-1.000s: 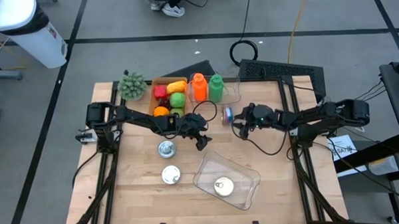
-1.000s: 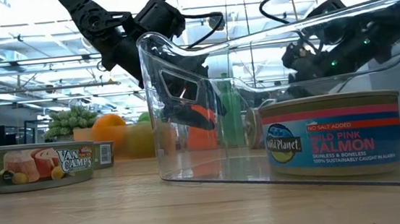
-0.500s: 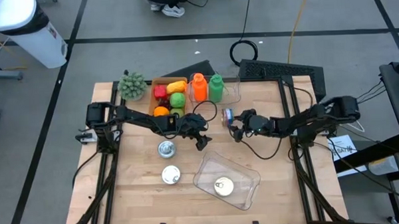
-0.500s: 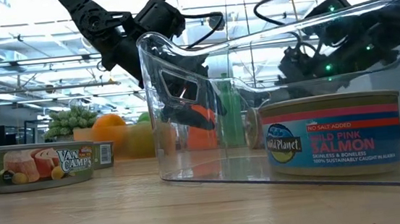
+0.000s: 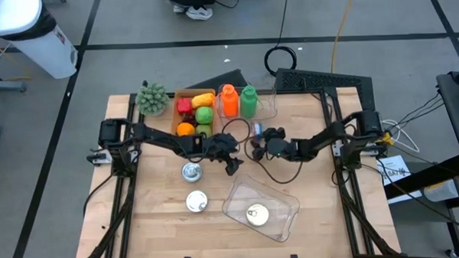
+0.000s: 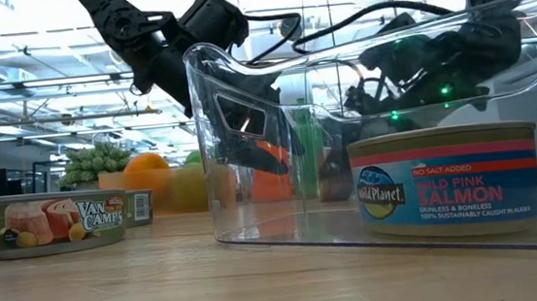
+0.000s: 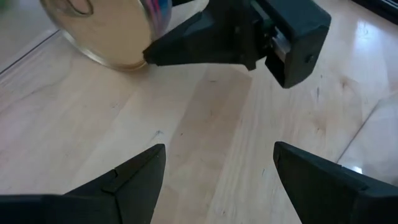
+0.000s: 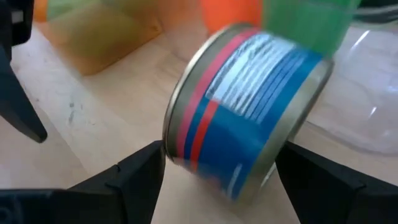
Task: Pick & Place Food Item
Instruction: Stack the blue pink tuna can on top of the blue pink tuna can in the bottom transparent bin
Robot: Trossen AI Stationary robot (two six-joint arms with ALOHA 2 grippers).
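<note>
A can with a blue and red label [image 8: 249,106] sits tilted on the wood in front of the orange and green bottles, small in the high view [image 5: 258,129]. My right gripper [image 8: 221,158] is open, one finger on each side of this can; it reaches in from the table's right [image 5: 257,138]. My left gripper [image 5: 232,156] hovers open over bare wood just left of it, nothing between its fingers [image 7: 221,155]. A clear bin [image 5: 282,219] near the front edge holds a salmon can [image 6: 444,179]. My right gripper comes at the can slanting down from the table's right. In the left wrist view the tip of one finger [image 7: 155,55] lies against the can's rim [image 7: 134,59]. Whether the other finger touches the can I cannot tell. The can's lower edge rests on the table.
Two more cans stand on the table left of the bin [image 5: 191,172] [image 5: 197,200]. At the back are a box of fruit [image 5: 194,115], an orange bottle [image 5: 228,100], a green bottle [image 5: 248,100], a small plant [image 5: 152,97] and a clear container [image 5: 267,106].
My right gripper has swung toward the table's left and down, rolling as it went, and has come up to the blue and red can. My left gripper has kept still.
</note>
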